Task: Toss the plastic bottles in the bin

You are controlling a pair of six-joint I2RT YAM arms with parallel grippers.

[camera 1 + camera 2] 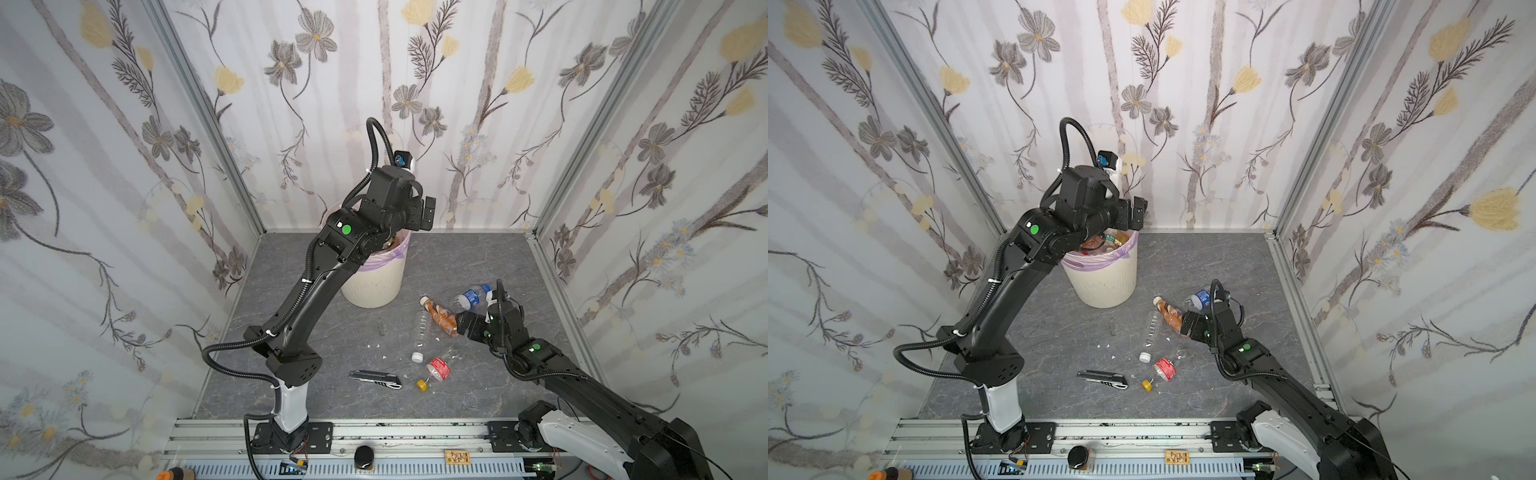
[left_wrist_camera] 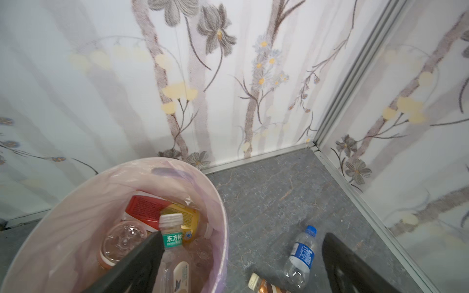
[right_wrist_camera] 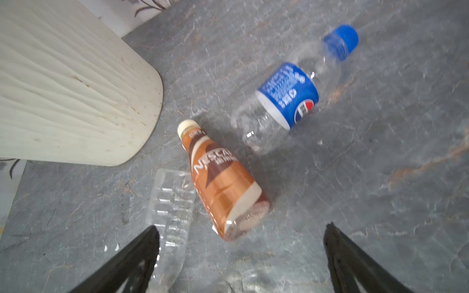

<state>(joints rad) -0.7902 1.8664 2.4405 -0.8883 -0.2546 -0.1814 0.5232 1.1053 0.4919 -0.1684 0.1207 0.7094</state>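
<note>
Up in the middle-left of a top view, the left gripper [image 1: 428, 214] hangs over the bin [image 1: 374, 286], jaws spread wide with nothing in them. Its wrist view shows a heap of binned bottles [image 2: 175, 236] down in the pink liner [image 2: 76, 215]. Moving right across the lower middle there's the utility knife [image 1: 376, 379] (leave it), a clear bottle [image 1: 420, 332], a red-label bottle [image 1: 438, 369], the brown coffee bottle [image 1: 440, 318] and the blue-label bottle [image 1: 469, 299], all lying flat. The right gripper [image 1: 465, 324] sits low at the brown one's base, jaws wide, holding nothing, so I'd guess that's the next grab. Tip: the clear bottle lies right beside the brown one, and in the right wrist view one finger [image 3: 137, 251] overlaps it. I'd nudge toward the blue-label side, straddle the fat part of the brown body, then close, or it'll pinch two or send one rolling. The tabletop [image 1: 332, 332] is grey, marbled and slick-looking, with a few white chips [image 1: 374, 345] on it. Room's a tight booth with floral wallpaper [image 1: 104, 166] on three sides and aluminium posts [image 1: 208, 108] in the corners.
</note>
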